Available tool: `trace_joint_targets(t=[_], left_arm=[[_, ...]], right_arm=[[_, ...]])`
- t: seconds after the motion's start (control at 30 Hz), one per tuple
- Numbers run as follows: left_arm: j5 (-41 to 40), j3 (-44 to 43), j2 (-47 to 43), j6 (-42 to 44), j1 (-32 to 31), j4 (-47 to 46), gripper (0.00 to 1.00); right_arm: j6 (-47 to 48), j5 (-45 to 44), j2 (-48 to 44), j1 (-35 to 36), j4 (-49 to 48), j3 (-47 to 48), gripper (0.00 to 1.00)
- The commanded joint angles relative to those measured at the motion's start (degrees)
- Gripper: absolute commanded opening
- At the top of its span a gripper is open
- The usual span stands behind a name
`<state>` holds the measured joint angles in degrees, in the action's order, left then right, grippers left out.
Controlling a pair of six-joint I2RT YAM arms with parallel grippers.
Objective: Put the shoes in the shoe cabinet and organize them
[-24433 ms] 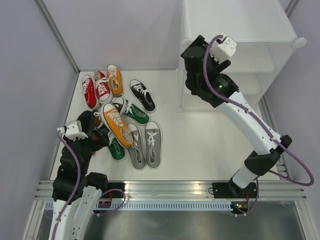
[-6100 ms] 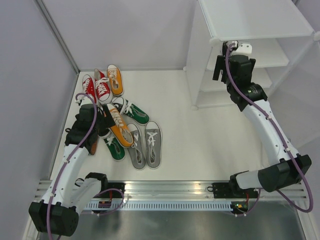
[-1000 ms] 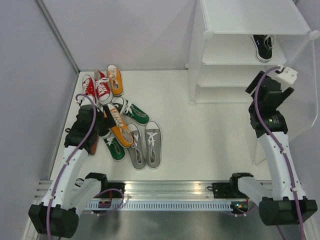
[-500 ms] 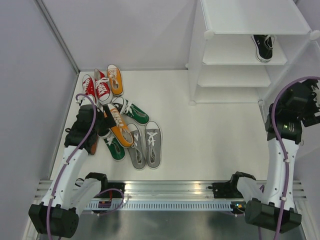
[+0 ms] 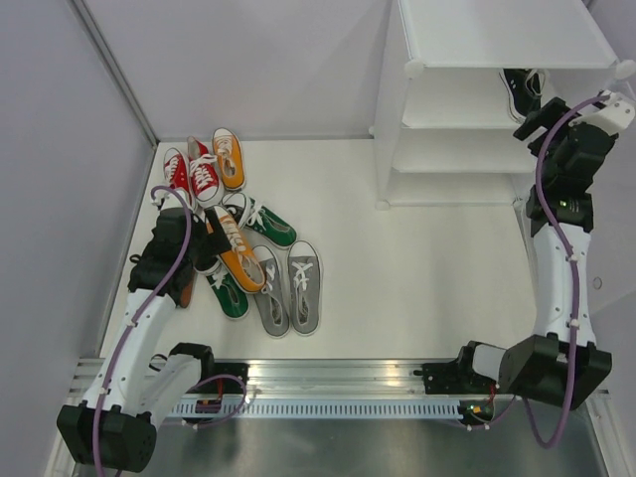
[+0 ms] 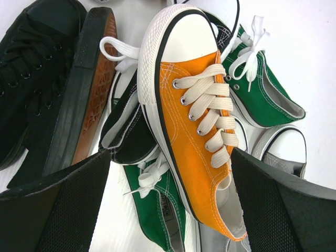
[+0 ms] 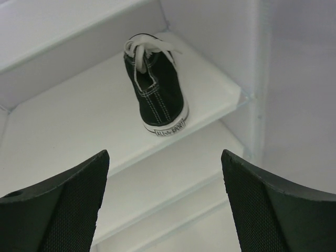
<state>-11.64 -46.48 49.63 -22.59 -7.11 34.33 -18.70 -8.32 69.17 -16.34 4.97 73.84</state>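
1. The left fingers [image 6: 58, 210] are standing wide apart and clamping nothing. The heel half of an orange shoe [image 6: 194, 131] is lying between them, laces up and toe pointing away. Its side is sitting just beside the right-hand finger; whether they are touching I cannot tell.
2. A lower green shoe [image 6: 157, 210] is also lying between these fingers, partly covered by the orange one.
3. Beyond the left-hand finger, a sideways black shoe [image 6: 37, 79] is resting on its edge, showing its brown sole.
4. Beyond the right-hand finger, a farther green shoe [image 6: 262, 89] is lying with its white laces loose. The toe of a grey shoe [image 6: 283, 152] is sitting just past that fingertip.
5. The right fingers [image 7: 63, 205] are standing apart and holding nothing.
6. Ahead of them, roughly midway between the two, a shelved black shoe [image 7: 157, 89] is standing upright with its heel turned toward them. It is resting on a shelf [image 7: 63, 131] of the shoe cabinet [image 5: 497, 40], near that shelf's right end.
7. Farther out from the left fingers, a red pair [image 5: 189, 177] and a second orange shoe [image 5: 230, 159] are lying at the far end of the pile. A grey pair [image 5: 288, 288] is lying side by side at its near end.
8. The white bench [image 5: 417, 278] is carrying the pile and the cabinet, which are sitting well apart. Pale walls [image 5: 258, 60] are closing it in, and a metal rail [image 5: 338, 373] is running along its near edge.
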Motion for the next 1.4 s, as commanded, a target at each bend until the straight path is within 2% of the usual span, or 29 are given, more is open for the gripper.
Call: trace_joint_targets(t=[0.0,0.13,0.33,0.77,0.93,1.07,1.1,1.17,1.2,1.3,1.37], left_arm=[[1.4,0.3,0.2,1.6,0.3,-1.5,0.98],[0.9,0.3,0.1,1.7,0.3,-1.5,0.98],[1.2,0.2,-0.2,1.7,0.3,-1.5,0.98],[2.5,0.1,-0.1,1.6,0.3,-1.5,0.98],[2.2,0.1,-0.2,1.7,0.3,-1.5,0.98],[2.2,0.2,-0.1,1.7,0.3,-1.5,0.98],[2.2,0.2,-0.1,1.7,0.3,-1.5,0.98],[2.2,0.2,-0.1,1.7,0.3,-1.5,0.98],[2.2,0.2,-0.1,1.7,0.3,-1.5,0.98],[2.0,0.2,-0.2,1.8,0.3,-1.5,0.98],[1.9,0.2,-0.2,1.8,0.3,-1.5,0.98]], right_arm=[[-0.6,9.9,4.2,-0.1,-11.3,0.4,0.91],[3.7,11.5,11.1,-0.1,-16.2,2.1,0.91],[12.4,9.5,17.4,-0.1,-14.1,7.0,0.91],[16.0,9.5,27.8,-0.1,-13.3,16.5,0.88],[16.6,10.7,30.5,-0.1,-11.9,18.2,0.83],[16.9,8.9,31.2,-0.1,-11.1,18.1,0.7],[16.4,8.7,31.3,-0.2,-11.3,18.1,0.56],[16.5,6.7,31.8,-0.4,-11.1,18.6,0.41],[16.8,5.7,31.9,-0.4,-10.9,19.1,0.25],[17.8,3.7,31.9,-0.6,-11.7,19.6,0.01],[18.3,2.1,31.6,-0.7,-12.6,19.4,0.01]])
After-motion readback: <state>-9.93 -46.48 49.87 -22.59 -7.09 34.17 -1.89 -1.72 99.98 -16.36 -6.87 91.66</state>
